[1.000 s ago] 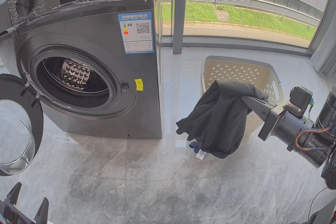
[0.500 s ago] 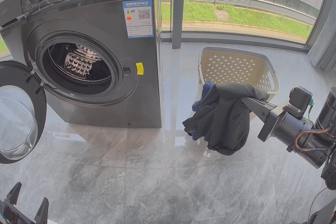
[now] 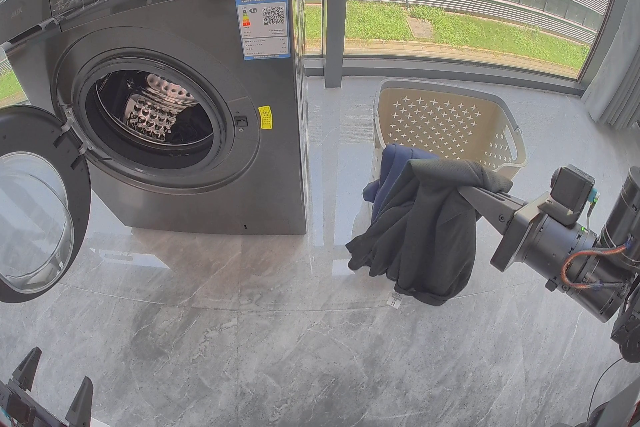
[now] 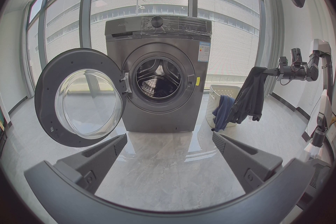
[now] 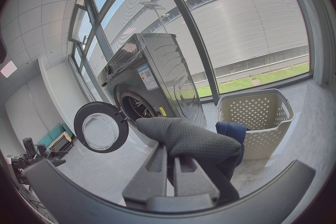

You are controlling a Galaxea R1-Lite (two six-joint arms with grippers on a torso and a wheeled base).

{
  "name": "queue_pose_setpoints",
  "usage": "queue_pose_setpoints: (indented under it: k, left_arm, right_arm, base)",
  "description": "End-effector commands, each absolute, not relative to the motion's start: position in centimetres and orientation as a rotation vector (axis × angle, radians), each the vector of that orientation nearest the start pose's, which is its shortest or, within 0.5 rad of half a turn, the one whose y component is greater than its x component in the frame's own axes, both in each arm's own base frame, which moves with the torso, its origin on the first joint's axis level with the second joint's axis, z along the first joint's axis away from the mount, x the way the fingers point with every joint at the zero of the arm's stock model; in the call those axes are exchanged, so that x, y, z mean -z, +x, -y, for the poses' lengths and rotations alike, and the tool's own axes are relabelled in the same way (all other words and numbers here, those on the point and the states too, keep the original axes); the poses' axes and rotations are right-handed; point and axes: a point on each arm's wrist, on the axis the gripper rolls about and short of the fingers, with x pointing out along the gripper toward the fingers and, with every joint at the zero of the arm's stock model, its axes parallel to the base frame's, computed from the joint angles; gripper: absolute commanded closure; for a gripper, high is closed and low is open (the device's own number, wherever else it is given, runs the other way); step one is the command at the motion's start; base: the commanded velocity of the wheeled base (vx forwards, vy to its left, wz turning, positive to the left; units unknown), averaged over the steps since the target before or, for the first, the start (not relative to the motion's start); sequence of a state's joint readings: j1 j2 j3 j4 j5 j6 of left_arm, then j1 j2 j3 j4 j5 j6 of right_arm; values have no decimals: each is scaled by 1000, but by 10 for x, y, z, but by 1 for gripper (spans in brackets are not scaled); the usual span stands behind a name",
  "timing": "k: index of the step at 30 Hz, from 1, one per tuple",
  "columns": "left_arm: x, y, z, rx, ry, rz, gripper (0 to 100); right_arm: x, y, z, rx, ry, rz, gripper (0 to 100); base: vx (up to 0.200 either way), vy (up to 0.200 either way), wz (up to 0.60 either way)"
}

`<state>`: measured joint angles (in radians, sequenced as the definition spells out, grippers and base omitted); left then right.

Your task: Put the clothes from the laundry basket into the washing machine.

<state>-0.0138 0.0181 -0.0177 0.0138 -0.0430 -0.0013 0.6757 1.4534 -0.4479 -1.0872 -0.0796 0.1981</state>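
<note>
Head view: at centre right, the right gripper (image 3: 470,191) was clamped on a dark garment (image 3: 420,235) that hung lengthwise downward. The washing machine (image 3: 273,181), its door open, lay well apart toward the upper left.

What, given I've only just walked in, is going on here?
The robot is loading laundry. Its right claw is shut on a dark garment, holding it up in front of the laundry basket, where a blue garment drapes over the rim. The washing machine stands to the left with its door swung open. The left claw is open and holds nothing.
</note>
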Motion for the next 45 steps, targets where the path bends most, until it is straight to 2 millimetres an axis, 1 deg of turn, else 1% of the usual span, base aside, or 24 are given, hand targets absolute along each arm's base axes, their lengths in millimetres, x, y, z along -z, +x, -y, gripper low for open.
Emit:
queue_pose_setpoints:
  k: [1,42,45]
  left_arm:
    - [-76,-22,1,57,-2,-26,0]
    - [-76,-22,1,58,-2,-28,0]
    - [-76,-22,1,58,-2,-28,0]
  right_arm:
    - [-199,176,-139,-602,222,16,100]
    - [-196,177,-141,-603,218,6,100]
    - [-196,177,-140,-603,218,6,100]
  base:
    - [0,200,0]
    - [0,200,0]
    - [0,0,0]
